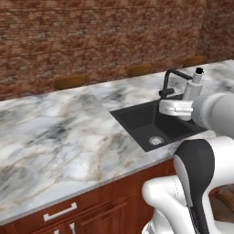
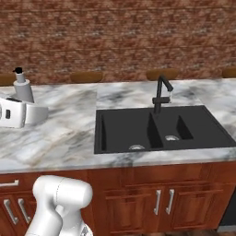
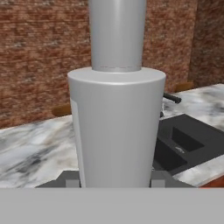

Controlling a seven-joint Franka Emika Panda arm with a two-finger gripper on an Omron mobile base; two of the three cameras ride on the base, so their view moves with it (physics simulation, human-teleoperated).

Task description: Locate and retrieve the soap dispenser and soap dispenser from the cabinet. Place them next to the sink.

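Hand view, smooth cylindrical grey soap dispenser point(image 3: 117, 127)

Bottle point(image 2: 22, 89): pale grey, black top, upright at far left, its lower part hidden behind the white hand point(image 2: 20, 114), above the counter point(image 2: 64, 133).
Counter: marbled white and grey, running full width.
Sink point(image 2: 161, 128): matte black, double basin, set in the counter right of centre; a silver drain in each basin.
Faucet point(image 2: 161, 94): black, angular, behind the sink's divider.
Wall point(image 2: 118, 37): red-brown brick.
Cabinets point(image 2: 152, 198): reddish-brown wood, silver handles, below the counter.
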